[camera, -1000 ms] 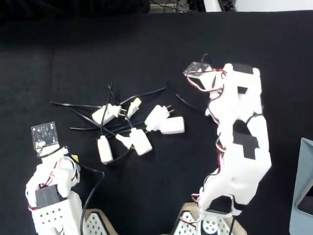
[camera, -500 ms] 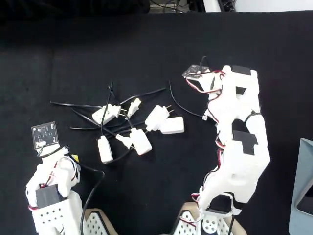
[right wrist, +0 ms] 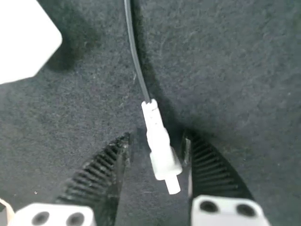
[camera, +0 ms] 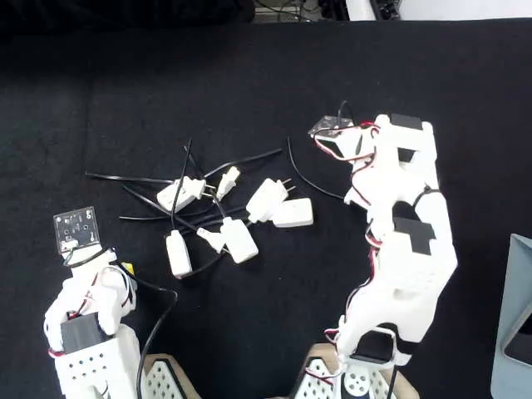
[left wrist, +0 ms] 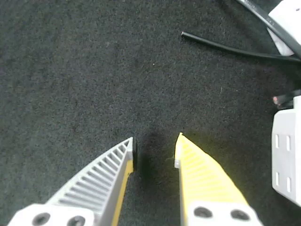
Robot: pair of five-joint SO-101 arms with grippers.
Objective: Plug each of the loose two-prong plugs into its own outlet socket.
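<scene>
Several white plugs and socket blocks lie tangled with black cables at the table's middle left. The right arm reaches from the front to a spot right of that heap. My right gripper stands open astride a small white plug on a black cable; a gap shows on each side of the plug. The same cable curves out from under the right arm. My left gripper hangs open over bare black cloth, with a white socket block beside it.
A grey-blue bin stands at the right edge. The left arm sits at the front left corner. A large white block lies left of the right gripper. Bare black cloth covers the far half of the table.
The right arm has shifted a little to the left, and more of the curved black cable now shows beside it. The left arm has not moved.
</scene>
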